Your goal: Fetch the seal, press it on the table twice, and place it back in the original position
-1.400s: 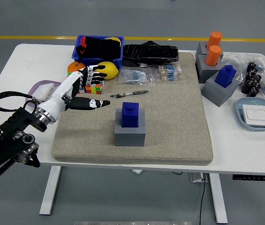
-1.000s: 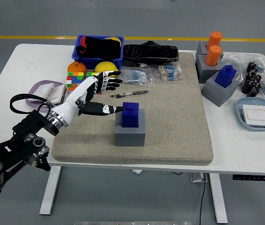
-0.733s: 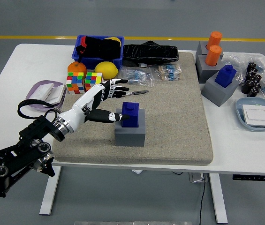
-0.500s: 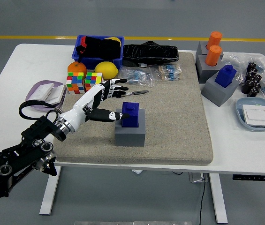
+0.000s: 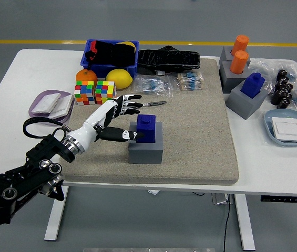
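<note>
The white surface carries a big beige mat, and on the mat stands a grey block with the blue seal on top of it. The left hand reaches in from the left, its fingers released and spread, with the thumb tip touching the left side of the seal; nothing is grasped. Behind the hand lie two colour cubes, a lemon and an orange, and a pen lies just beyond the fingertips. On the right, a second grey block holds another blue seal.

Left arm cropped at frame edge
</note>
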Robot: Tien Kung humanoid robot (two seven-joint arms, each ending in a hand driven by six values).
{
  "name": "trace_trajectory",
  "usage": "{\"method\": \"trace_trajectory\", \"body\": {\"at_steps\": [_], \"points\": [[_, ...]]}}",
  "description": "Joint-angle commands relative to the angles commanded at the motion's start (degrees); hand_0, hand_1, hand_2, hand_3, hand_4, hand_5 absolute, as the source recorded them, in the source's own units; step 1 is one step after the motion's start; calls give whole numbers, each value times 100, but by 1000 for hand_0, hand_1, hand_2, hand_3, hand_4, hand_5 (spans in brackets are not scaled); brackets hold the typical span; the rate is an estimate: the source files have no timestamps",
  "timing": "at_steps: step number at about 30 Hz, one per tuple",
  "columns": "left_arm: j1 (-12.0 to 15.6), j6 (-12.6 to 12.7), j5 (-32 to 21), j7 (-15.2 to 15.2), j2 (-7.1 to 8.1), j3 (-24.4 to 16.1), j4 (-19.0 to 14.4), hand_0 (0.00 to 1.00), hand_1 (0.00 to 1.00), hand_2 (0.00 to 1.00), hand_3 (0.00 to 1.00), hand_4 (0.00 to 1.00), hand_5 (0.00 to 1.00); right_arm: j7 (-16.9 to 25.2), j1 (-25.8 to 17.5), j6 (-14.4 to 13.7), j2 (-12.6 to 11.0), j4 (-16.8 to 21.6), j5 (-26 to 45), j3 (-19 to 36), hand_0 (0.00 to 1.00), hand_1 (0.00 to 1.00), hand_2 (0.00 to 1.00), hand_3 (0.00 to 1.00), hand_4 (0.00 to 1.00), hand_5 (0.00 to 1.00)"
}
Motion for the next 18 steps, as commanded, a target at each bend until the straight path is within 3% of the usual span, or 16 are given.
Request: {"method": "trace_trajectory", "body": {"at_steps": [18], "points": [[37,85,-101,-79,-163,64,-14,636,676,717,874,950,2,0,-13,5,1,5,-8,-3,795,703,673,659,837,472]]}}
